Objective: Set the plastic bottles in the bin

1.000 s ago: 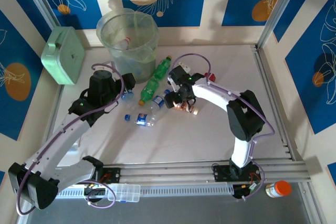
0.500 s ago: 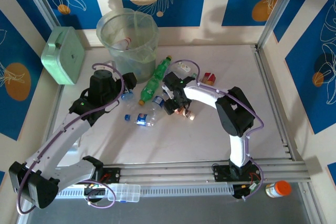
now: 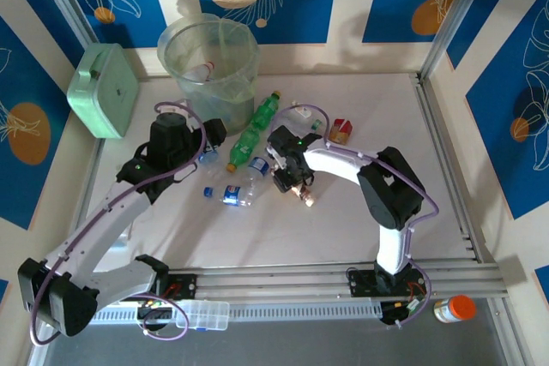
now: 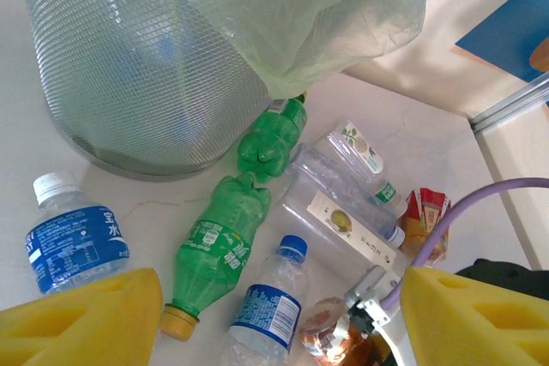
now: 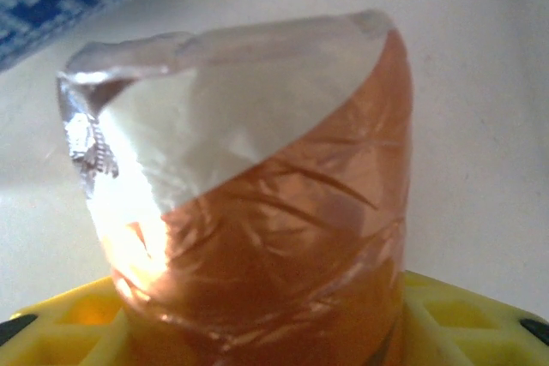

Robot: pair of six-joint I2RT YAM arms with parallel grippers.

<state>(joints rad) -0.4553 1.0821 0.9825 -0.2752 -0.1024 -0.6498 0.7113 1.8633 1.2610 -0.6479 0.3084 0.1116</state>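
1. Right gripper pinches a crumpled copper-and-clear plastic item.
2. Left gripper, at its nine o'clock, gapes empty.
3. Green and blue-labelled plastic bottles lie between them.
4. Tall translucent grey-green round bin stands at eleven o'clock.

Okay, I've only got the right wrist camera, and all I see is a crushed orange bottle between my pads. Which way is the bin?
Observer: Seen from above, the bin stands far back, ahead and to the left of the right gripper, which is holding that orange bottle.
Operator: Anything lying in the way?
Observer: Two green bottles lie end to end between you and the bin.
Operator: And where's the left arm?
Observer: The left gripper is open, held high in front of the bin.
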